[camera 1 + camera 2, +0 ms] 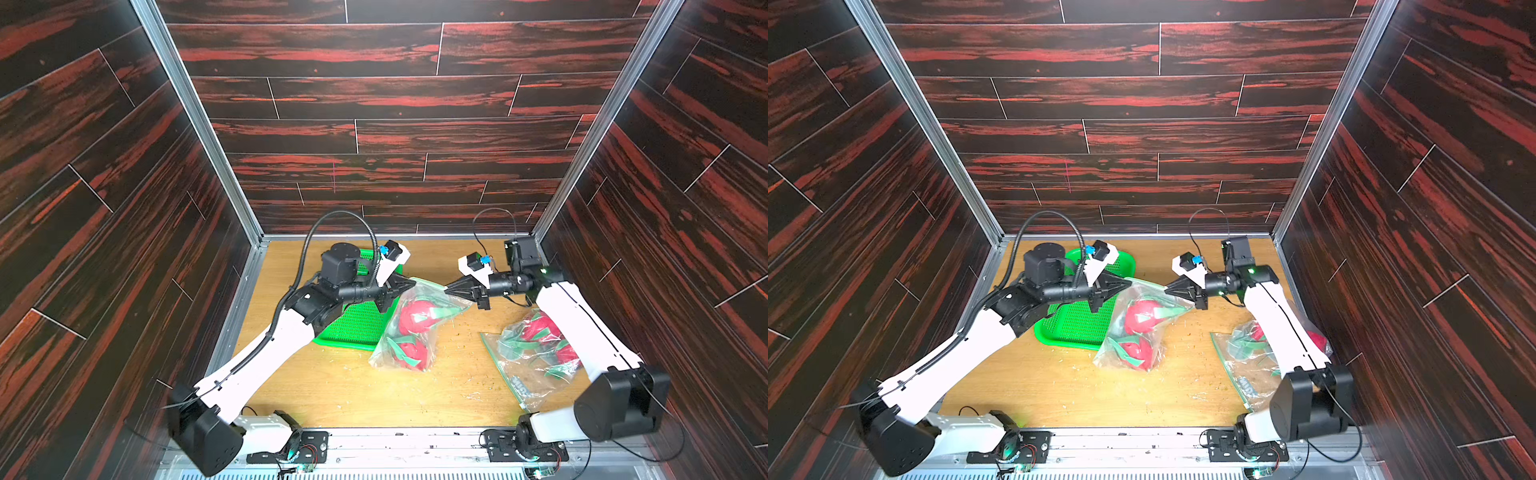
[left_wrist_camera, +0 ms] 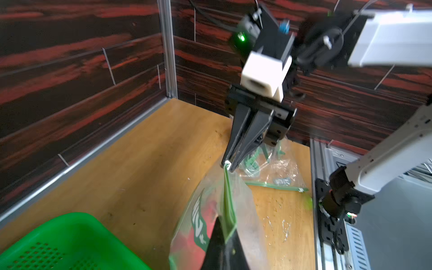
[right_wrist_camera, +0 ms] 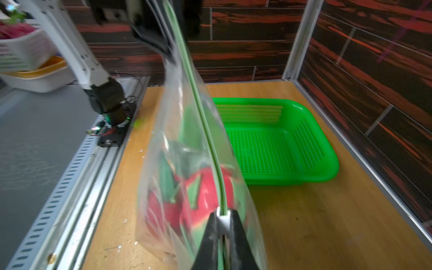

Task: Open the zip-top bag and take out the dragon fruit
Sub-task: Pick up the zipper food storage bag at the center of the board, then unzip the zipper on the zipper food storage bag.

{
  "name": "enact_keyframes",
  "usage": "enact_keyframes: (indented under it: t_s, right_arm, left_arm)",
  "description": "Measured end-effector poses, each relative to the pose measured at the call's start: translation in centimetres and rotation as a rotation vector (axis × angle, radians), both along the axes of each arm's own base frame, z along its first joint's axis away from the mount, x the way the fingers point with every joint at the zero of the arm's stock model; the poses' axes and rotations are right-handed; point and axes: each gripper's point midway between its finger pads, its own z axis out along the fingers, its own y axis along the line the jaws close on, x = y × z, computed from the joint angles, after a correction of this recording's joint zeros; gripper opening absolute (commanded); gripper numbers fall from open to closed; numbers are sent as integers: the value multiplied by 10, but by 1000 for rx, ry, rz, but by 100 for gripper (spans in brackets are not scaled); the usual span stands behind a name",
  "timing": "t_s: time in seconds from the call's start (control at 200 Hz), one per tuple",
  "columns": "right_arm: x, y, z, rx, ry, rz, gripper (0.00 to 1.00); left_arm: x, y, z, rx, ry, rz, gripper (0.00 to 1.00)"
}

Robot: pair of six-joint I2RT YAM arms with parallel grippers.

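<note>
The zip-top bag [image 1: 399, 345] stands near the middle of the table [image 1: 332, 386], its top edge pinched at one end by the left gripper [image 1: 412, 284] and at the other by the right gripper [image 1: 447, 291], with two dragon fruit [image 1: 415, 318] inside, one before the other. The basket [image 1: 353, 328] lies just left of it, reaching farther back under the left arm. A second bag [image 1: 519, 374], holding other dragon fruit [image 1: 540, 328], lies flat to the right, partly under the right arm.

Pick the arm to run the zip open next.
Right, likely. The right tool is shut on the zip's white slider; the left tool just pins the bag's opposite corner, so it anchors.
</note>
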Motion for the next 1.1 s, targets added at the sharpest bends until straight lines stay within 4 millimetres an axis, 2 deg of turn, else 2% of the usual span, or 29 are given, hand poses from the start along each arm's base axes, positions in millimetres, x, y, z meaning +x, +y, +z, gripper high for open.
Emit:
enact_keyframes:
  t_s: [0.155,0.426,0.646,0.822,0.962,1.102]
  right_arm:
    - [11,-20,-6,-5,-39,-112,0]
    - [31,-51,-6,-23,-72,-255,0]
    - [35,-76,-9,-28,-83,-332,0]
    - [35,-80,-6,-17,-79,-345,0]
    - [41,-85,5,-17,-84,-379,0]
    - [56,-95,32,-17,-133,-447,0]
  left_arm:
    - [-2,6,13,-16,-32,31,0]
    - [1,9,16,-18,-42,57,0]
    - [1,10,19,-28,-42,62,0]
    - [-2,9,20,-38,-35,49,0]
    - [-6,2,16,-34,-16,4,0]
    - [-8,-13,13,-53,-6,-54,0]
